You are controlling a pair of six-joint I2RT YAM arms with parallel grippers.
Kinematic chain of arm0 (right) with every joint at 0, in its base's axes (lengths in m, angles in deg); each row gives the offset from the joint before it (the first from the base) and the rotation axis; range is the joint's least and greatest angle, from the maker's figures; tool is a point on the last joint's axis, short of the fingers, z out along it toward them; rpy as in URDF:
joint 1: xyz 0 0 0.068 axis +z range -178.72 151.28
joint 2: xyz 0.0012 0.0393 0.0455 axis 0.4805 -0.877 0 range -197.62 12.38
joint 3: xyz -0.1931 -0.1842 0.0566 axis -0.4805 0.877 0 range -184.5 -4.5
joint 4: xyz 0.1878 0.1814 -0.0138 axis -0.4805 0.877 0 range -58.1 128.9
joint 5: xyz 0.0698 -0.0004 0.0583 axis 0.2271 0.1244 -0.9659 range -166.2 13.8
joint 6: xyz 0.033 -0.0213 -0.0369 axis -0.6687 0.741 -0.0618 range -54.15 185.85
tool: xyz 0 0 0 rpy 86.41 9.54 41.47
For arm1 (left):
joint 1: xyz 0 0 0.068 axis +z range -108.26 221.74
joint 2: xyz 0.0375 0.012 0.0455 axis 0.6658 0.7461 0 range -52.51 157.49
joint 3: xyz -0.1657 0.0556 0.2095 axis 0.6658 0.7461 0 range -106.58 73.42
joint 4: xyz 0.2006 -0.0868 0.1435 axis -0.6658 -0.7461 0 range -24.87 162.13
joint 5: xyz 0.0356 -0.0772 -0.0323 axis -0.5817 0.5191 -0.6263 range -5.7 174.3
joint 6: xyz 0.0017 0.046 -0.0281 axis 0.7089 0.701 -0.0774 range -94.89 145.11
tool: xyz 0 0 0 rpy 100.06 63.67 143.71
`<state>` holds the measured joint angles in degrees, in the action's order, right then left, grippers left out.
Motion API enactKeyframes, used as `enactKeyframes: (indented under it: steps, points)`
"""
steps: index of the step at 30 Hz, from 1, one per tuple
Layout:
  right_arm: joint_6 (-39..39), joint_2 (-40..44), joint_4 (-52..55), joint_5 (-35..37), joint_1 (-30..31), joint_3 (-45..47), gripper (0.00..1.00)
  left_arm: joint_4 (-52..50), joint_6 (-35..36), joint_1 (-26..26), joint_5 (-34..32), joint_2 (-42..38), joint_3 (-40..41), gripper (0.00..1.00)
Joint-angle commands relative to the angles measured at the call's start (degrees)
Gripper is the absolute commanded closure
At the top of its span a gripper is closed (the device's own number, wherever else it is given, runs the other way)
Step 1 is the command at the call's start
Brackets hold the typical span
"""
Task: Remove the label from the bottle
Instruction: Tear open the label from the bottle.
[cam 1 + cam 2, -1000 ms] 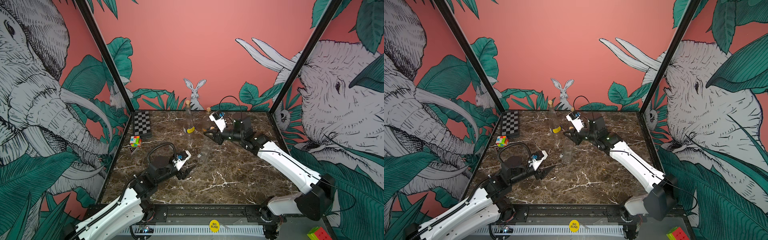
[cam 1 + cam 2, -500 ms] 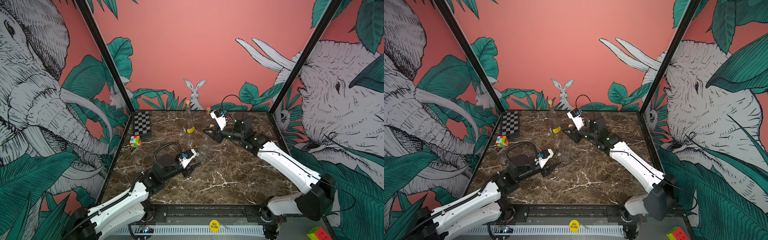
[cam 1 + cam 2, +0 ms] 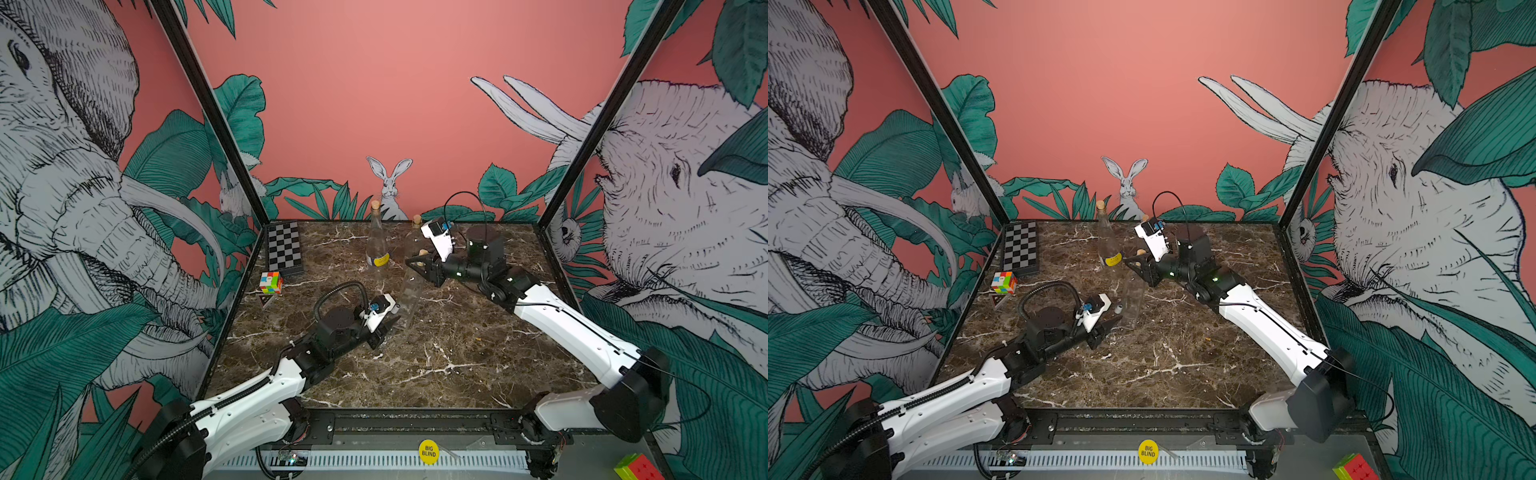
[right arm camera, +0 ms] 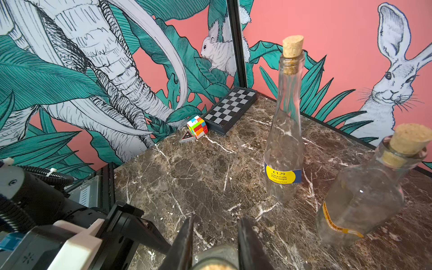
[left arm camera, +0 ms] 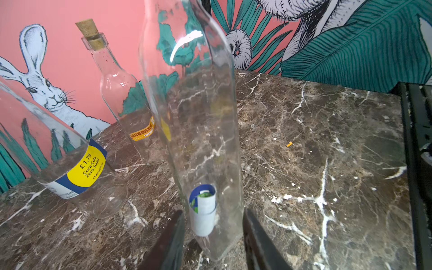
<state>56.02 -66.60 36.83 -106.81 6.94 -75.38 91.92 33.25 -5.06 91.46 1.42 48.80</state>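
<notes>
**Glass bottle pinned at the neck while second arm closes in on its curling label**

Clear and leaning, the bottle (image 3: 409, 295) hangs near the middle of the marble desk (image 3: 457, 353), base clear of the stone and neck tipped toward the back. Low on its body, close to the base, a white-and-blue label (image 5: 203, 210) curls away from the glass and looks partly lifted. The right end effector (image 3: 417, 266) is pinched on the neck just under the cork (image 3: 423, 252), a hold that seems meant to steady the bottle and present the label to the other arm. The left end effector (image 5: 211, 211) sits at the base with its jaws spread, one on each side of the glass and just beside it; whether they press the walls cannot be told. The left arm lies low, stretched from the near edge with its forearm almost level with the desk. The right arm rises from the near right corner, bends at a raised elbow and comes at the neck from the side. A second bottle (image 3: 377, 241) with a yellow price tag (image 3: 380, 260) stands behind, apart from the work.
</notes>
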Motion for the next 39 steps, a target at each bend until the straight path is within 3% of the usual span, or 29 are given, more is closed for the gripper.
enactKeyframes:
  steps: [1, 28, 39]
  points:
    - [-0.9, 2.6, -6.4, -1.3, -0.2, -0.3, 1.00, 2.2, -0.1, -0.2, -0.5, 0.1, 0.5, 0.64]
    - [-1.1, 3.0, -6.9, -0.6, -0.2, 0.6, 1.00, 1.5, -1.0, -0.2, -1.1, 0.2, 0.3, 1.00]
    - [-1.1, 3.2, -7.0, -0.2, -0.3, 0.7, 1.00, -0.1, -1.5, -0.2, -2.6, -3.3, 1.8, 1.00]
